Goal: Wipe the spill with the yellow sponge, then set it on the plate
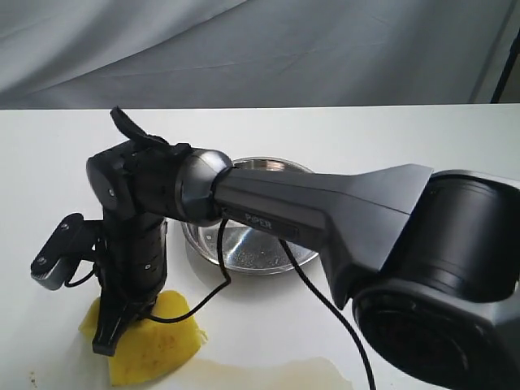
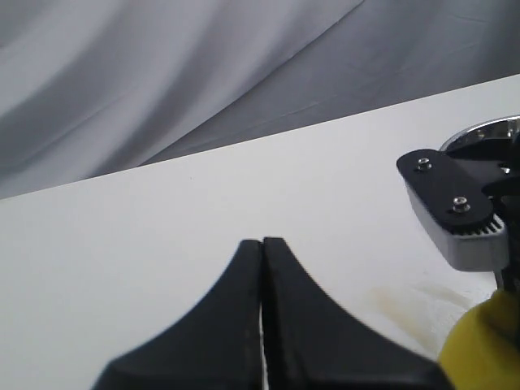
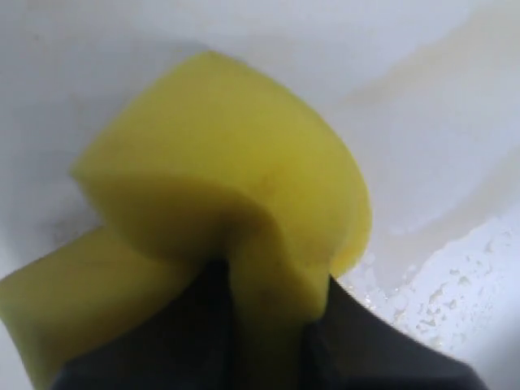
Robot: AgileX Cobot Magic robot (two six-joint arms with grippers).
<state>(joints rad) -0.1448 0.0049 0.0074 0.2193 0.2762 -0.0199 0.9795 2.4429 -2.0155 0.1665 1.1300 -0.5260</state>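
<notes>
The yellow sponge (image 1: 162, 341) lies pressed on the white table at the front left, bent and squeezed between the fingers of my right gripper (image 1: 110, 345), which points straight down. The right wrist view shows the sponge (image 3: 219, 162) folded in the right gripper (image 3: 275, 280). The steel plate (image 1: 252, 248) sits just behind, partly hidden by the right arm. No amber puddle shows; only a pale brownish wet smear (image 1: 276, 372) trails right of the sponge. My left gripper (image 2: 262, 242) is shut on nothing, well above bare table beside the sponge (image 2: 487, 341).
The right arm's bulky forearm (image 1: 325, 211) spans the table from the right, with a cable hanging beneath it. Its wrist camera (image 2: 455, 211) hangs near the sponge. A grey cloth backdrop hangs behind the table's far edge.
</notes>
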